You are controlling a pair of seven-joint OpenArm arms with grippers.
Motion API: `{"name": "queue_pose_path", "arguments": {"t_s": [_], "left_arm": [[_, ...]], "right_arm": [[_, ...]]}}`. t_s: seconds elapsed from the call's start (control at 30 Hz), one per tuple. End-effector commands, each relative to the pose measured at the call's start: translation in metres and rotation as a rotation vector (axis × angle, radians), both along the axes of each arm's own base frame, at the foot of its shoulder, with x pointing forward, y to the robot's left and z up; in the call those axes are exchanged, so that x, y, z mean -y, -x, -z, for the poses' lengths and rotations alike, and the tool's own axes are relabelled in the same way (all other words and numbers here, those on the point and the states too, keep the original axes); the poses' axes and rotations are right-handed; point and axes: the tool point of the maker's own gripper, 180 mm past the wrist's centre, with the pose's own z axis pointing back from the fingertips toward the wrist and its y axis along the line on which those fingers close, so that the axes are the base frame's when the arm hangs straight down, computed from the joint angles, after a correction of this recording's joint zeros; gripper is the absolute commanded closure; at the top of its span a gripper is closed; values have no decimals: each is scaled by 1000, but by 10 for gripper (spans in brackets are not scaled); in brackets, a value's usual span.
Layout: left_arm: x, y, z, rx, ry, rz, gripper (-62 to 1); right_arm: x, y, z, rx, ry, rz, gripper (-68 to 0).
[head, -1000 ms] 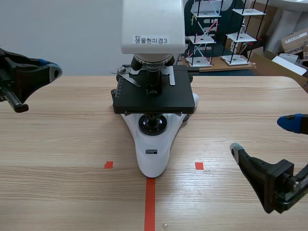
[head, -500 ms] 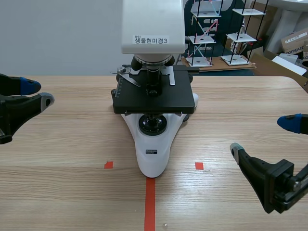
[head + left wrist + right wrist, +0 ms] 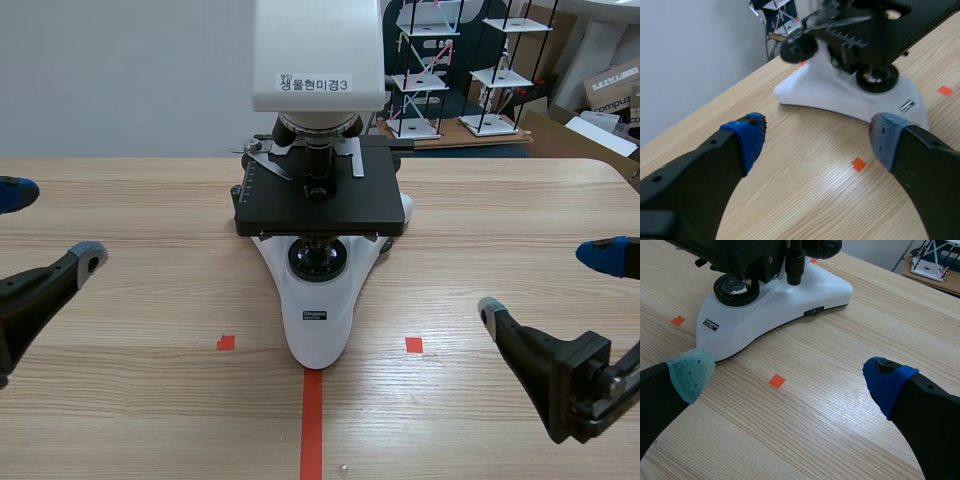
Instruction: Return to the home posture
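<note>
Scene view: over the last second the left gripper (image 3: 52,225) has descended and withdrawn toward the near left of the light wooden table (image 3: 500,220). Its fingers are spread wide and hold nothing. The right gripper (image 3: 545,283) is unmoved at the near right, likewise spread and empty. Both are well apart from the white-and-black laboratory microscope (image 3: 316,320), so home posture is judged nearly reached.

a lab: microscope (image 3: 318,310) on wooden table (image 3: 500,215), stick models (image 3: 415,82) and boxes (image 3: 612,85) behind
</note>
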Motion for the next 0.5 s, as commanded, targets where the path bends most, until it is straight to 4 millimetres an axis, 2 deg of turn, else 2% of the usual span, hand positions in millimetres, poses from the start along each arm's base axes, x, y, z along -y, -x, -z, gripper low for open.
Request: {"name": "queue_pose_path", "arguments": {"t_s": [0.0, 0.13, 0.23, 0.47], "left_arm": [[8, 4, -5, 12, 12, 7, -488], [22, 14, -1, -26, -8, 17, -552], [23, 14, 2, -49, -13, -19, -620], [26, 21, 18, -118, -43, -41, -623]], "right_arm": [[0, -3, -10, 33, -3, -4, -679], [0, -3, -10, 33, -3, -4, -679], [0, -3, -10, 33, -3, -4, -679], [0, -3, -10, 33, -3, -4, -679]]}}
